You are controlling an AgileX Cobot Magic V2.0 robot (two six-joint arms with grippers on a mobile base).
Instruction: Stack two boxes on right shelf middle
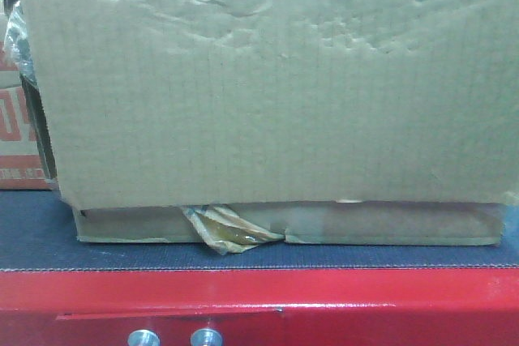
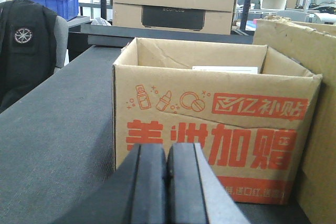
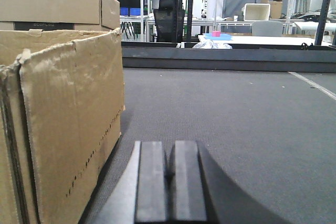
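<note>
In the left wrist view, a black chair back with a round white emblem (image 2: 23, 40) stands at the far left, off the edge of the dark grey matted tabletop (image 2: 63, 129). A blue plastic bin (image 2: 44, 1) sits behind it. The left hand (image 2: 168, 156) is low in the foreground, its two dark fingers pressed together with nothing between them. Just beyond it, an open-topped cardboard box with red printed lettering (image 2: 210, 129) stands upright on the mat. Further back is a tan cardboard box with a dark rectangular panel (image 2: 173, 3). At the right edge, just beside the printed box, rises a corner of the large plain brown corrugated cardboard box (image 2: 317, 103); I cannot tell whether the two touch.

From the front, the plain box fills nearly the whole frame, and its broad face is dented and creased towards the top. It stands on the mat, set back a little from the tabletop's red front edge (image 1: 365, 301). Crumpled yellowish-brown tape (image 1: 231, 232) hangs at its bottom seam, left of centre. Two small silvery screws (image 1: 143, 337) sit in the red edge below.

In the right wrist view, the plain box stands at the left with a ragged upper rim. The right hand (image 3: 170, 153) is near its corner, fingers closed on each other and holding nothing. Bare mat stretches away to the right.
</note>
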